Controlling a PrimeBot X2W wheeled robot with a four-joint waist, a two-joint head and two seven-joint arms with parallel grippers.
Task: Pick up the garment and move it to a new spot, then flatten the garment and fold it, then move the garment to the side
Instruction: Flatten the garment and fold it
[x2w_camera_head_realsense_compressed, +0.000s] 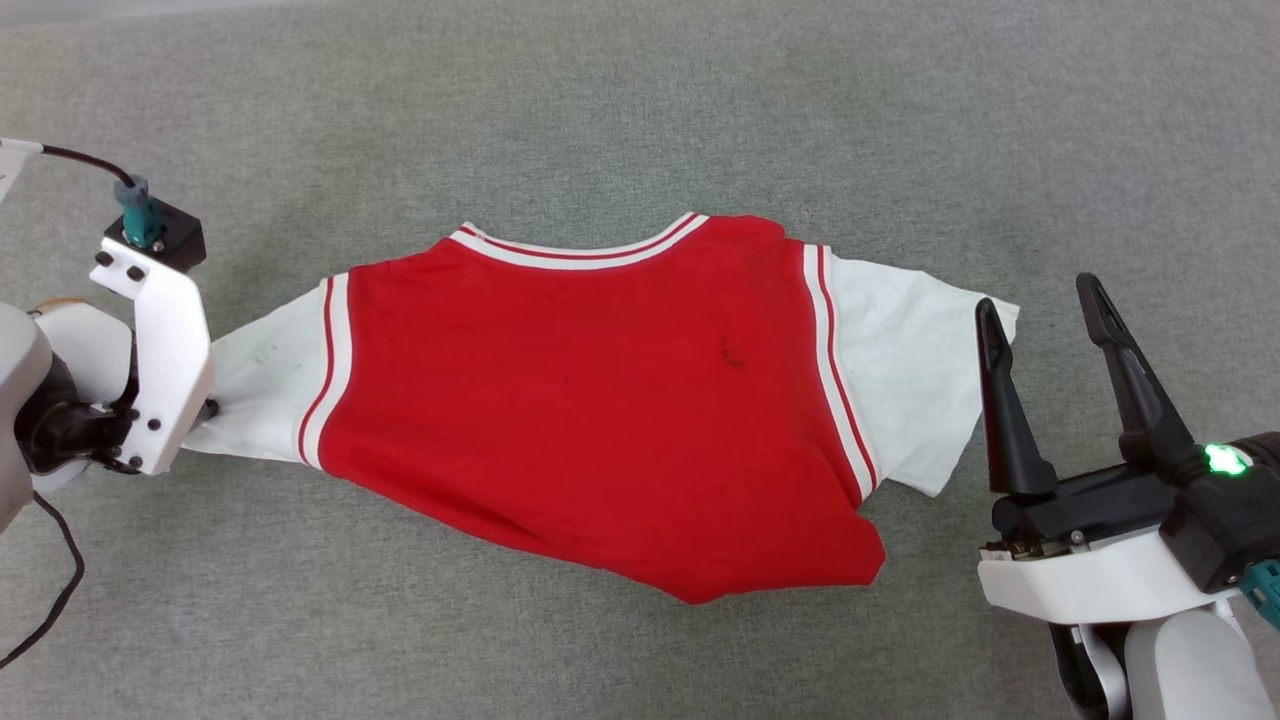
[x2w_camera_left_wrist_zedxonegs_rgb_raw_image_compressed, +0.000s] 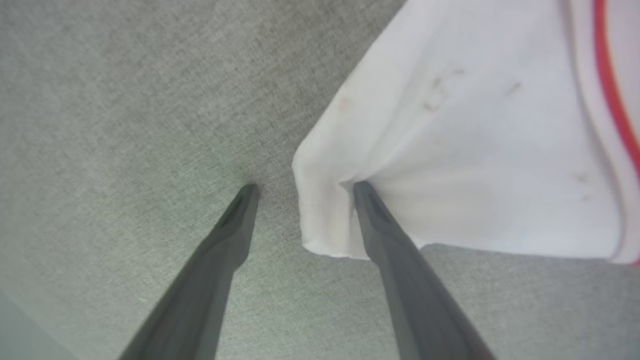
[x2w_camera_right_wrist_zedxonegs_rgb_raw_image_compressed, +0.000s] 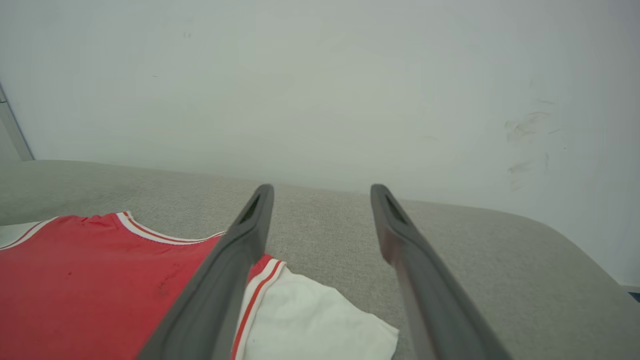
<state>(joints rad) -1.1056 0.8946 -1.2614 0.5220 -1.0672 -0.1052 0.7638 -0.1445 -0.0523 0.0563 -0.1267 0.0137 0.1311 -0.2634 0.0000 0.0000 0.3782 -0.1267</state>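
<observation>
The garment (x2w_camera_head_realsense_compressed: 590, 400) lies spread out (collar at 12 o'clock); left hand (x2w_camera_left_wrist_zedxonegs_rgb_raw_image_compressed: 305, 186) spread at its 9 o'clock sleeve, right hand (x2w_camera_head_realsense_compressed: 1038, 293) spread at 3 o'clock.

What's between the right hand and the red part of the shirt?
In the head view, the white sleeve with its striped trim lies between the open right hand and the red panel.

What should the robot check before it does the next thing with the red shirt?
1. Left gripper open: ok; one finger touches the left sleeve.
2. Right gripper open: ok, beside the right sleeve.
3. Nothing gripped: ok; garment lies on the grey surface.
4. Garment flat: not ok; lower hem slants, left sleeve puckered.
5. Lettering face down: cannot tell; plain red shows.
</observation>
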